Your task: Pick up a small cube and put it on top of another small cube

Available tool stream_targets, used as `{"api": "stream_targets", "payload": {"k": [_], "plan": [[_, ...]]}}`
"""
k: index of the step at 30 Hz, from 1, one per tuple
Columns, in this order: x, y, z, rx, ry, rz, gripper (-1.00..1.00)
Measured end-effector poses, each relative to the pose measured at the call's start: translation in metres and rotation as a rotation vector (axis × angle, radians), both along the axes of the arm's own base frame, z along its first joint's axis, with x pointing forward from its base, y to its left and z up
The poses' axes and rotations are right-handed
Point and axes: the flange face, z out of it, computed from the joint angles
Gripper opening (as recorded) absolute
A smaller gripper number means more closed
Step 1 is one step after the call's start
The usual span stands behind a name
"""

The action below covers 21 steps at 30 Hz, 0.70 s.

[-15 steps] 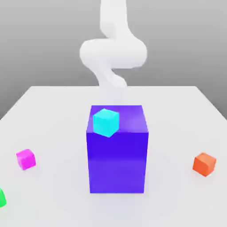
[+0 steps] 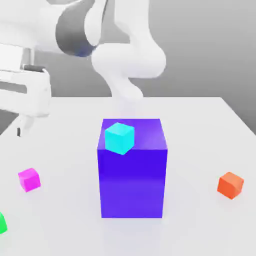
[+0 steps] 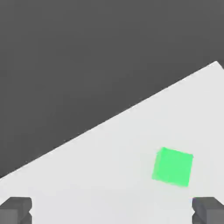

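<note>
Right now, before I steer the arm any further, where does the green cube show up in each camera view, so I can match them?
Exterior view: the green cube is cut off at the picture's left edge near the bottom corner, below the magenta-pink cube.
Hand view: the green cube sits on bare tabletop, a little in from the table's edge.
Shared landmark: the white table, whose edge meets the grey background in both views.

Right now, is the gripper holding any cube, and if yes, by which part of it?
Nothing is held. The gripper is open and its fingertips have only bare table between them; the green cube lies apart from them.
</note>
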Motion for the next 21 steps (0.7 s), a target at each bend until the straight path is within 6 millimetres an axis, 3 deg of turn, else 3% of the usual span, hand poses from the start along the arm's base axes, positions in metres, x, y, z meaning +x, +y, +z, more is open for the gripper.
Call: {"api": "stream_targets", "payload": {"k": [3, 6, 12, 13, 19, 21], "plan": [[-0.050, -0.032, -0.062, 0.054, 0.082, -0.124, 0.00], [-0.100, -0.043, -0.118, 0.111, 0.160, -0.220, 0.00], [-0.113, -0.043, -0.184, 0.125, 0.186, -0.238, 0.00], [-0.113, -0.043, -0.194, 0.126, 0.186, -0.238, -1.00], [-0.114, -0.042, -0.199, 0.127, 0.187, -0.239, -1.00], [-0.113, -0.043, -0.190, 0.126, 0.187, -0.238, -1.00]]}}
